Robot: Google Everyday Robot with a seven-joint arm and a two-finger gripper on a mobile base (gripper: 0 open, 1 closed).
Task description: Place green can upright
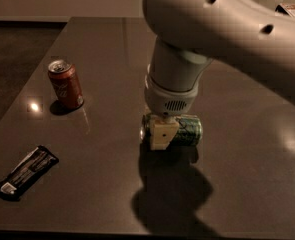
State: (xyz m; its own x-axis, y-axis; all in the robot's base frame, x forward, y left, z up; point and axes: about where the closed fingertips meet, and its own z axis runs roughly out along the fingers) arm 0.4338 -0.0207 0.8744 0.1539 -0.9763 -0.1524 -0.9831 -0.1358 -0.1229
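A green can (188, 130) is held on its side just above the dark desk (107, 44). It is to the right of the red can (65, 84) and a bit closer to the front edge. The two cans are well apart. The red can stands up straight, with its silver top showing. The green can is not upright yet. Its long side runs left to right. One silver end points back toward the red can.

A big white arm (227, 24) comes in from the top right and bends down. The gripper (164, 130) at its end sits right on the green can, on the half that is closer to the red can. The fingers (162, 135) are pale yellow. One of them is flat against the front side of the can and covers part of the label. The other one is hidden behind the can. So the can sits between them, and they look squeezed onto it, holding the green can. The can is off the desk.

A dark shadow (172, 199) lies on the desk, in front of the green can and off to the right of the red can.

A flat black wrapper (26, 172) lies in front of the red can, a little to the left, near the front edge.
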